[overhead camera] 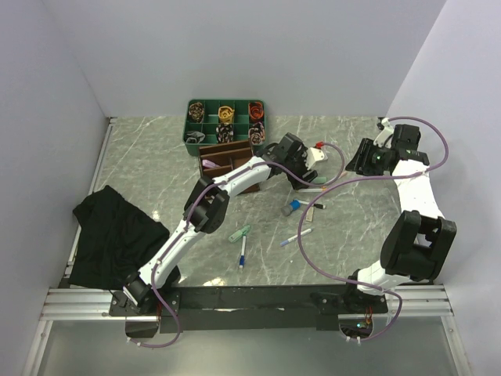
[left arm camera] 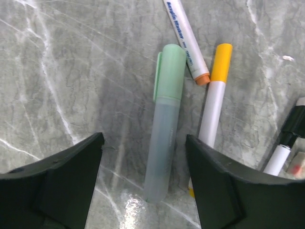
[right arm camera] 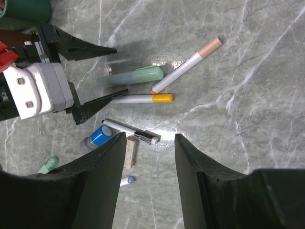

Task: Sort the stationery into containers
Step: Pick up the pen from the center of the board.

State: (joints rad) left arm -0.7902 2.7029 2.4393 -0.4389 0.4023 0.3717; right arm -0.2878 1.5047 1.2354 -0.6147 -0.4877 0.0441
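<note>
Mint-green marker (left arm camera: 167,119): flat on bench (left arm camera: 66,71), between the open, empty left gripper (left arm camera: 144,139) fingers; long axis square to closing line, off-centre toward yellow-capped pen (left arm camera: 214,102); right gripper (right arm camera: 150,138) open, farther off.

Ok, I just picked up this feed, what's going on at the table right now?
The left end effector hangs open astride a mint-green marker lying on the table, not closed on it. A yellow-capped pen and a white marker lie right beside it. The right end effector hovers open and empty above the same cluster. Other pens lie loose on the near side of the brown organiser.
</note>
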